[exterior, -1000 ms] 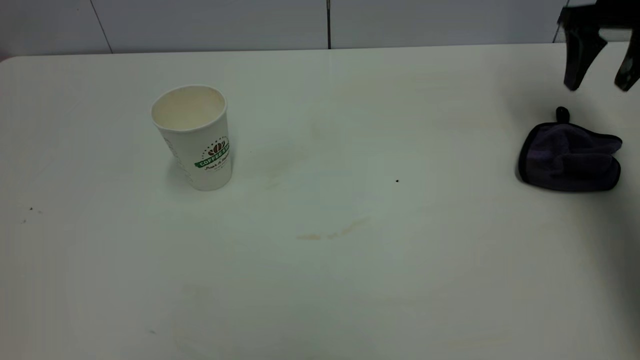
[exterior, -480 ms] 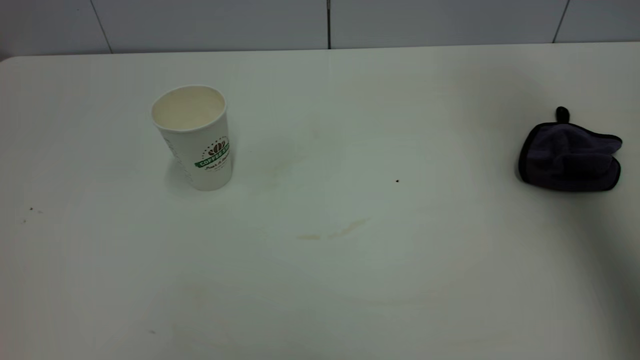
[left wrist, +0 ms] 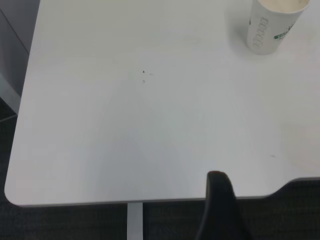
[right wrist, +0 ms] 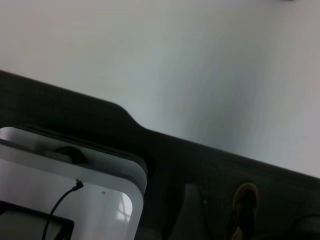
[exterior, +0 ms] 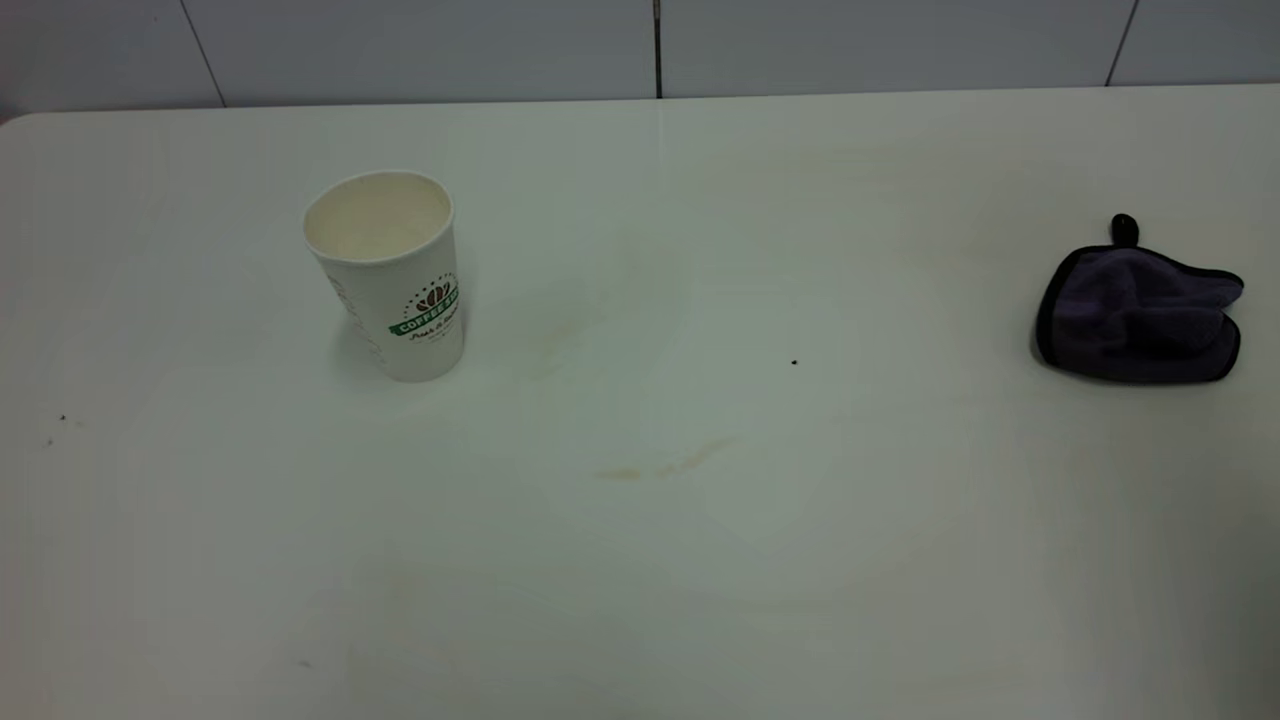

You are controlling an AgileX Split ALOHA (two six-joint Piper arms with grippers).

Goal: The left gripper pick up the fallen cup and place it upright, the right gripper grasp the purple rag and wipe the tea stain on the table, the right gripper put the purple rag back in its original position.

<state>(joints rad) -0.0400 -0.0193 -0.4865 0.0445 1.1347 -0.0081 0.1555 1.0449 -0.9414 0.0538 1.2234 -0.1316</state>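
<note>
Cup (exterior: 385, 272) upright, rag (exterior: 1140, 312) parked far right; looks wrapped up
Faint stain (exterior: 665, 465) between them; both grippers are open; left gripper (left wrist: 220, 210) nearer cup

Cup (left wrist: 274, 24) rim cut off in left wrist view; left gripper (left wrist: 220, 210) mostly out of frame.

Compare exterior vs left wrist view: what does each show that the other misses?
Exterior only: the dark purple plush rag at the right, faint amber-brown tea stain smears mid-table, and the grey wall behind.
Left wrist only: the table's rounded corner, dark floor, and one dark finger of the left gripper.
Both: the upright white paper cup on the white table.
</note>
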